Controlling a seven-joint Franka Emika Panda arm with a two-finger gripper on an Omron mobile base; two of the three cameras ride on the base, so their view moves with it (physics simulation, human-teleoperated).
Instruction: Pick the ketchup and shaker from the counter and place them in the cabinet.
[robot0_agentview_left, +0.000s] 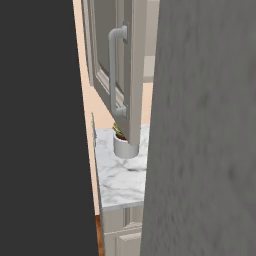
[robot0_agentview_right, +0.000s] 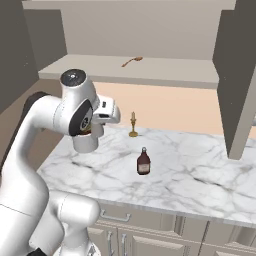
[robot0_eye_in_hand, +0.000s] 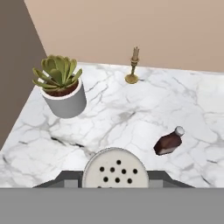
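A white round shaker (robot0_eye_in_hand: 115, 168) with a perforated top sits between my fingers, my gripper (robot0_eye_in_hand: 115, 180) shut on it and held above the white marble counter (robot0_eye_in_hand: 131, 113). The ketchup (robot0_eye_in_hand: 168, 143), a dark red bottle with a pale cap, stands on the counter ahead and to the right; from the right base camera the ketchup (robot0_agentview_right: 143, 162) is mid-counter (robot0_agentview_right: 200, 170), right of my arm's wrist (robot0_agentview_right: 85, 115). Above the counter the cabinet (robot0_agentview_right: 130, 70) is open, its shelf facing me. The fingertips are hidden behind the wrist in the right base view.
A potted succulent (robot0_eye_in_hand: 61, 89) stands at the counter's left, its pot (robot0_agentview_left: 125, 147) below an open cabinet door (robot0_agentview_left: 117, 70). A brass candlestick (robot0_eye_in_hand: 133, 65) stands by the back wall. A small brown spoon-like item (robot0_agentview_right: 132, 61) lies on the shelf. Another open door (robot0_agentview_right: 240, 75) hangs at right.
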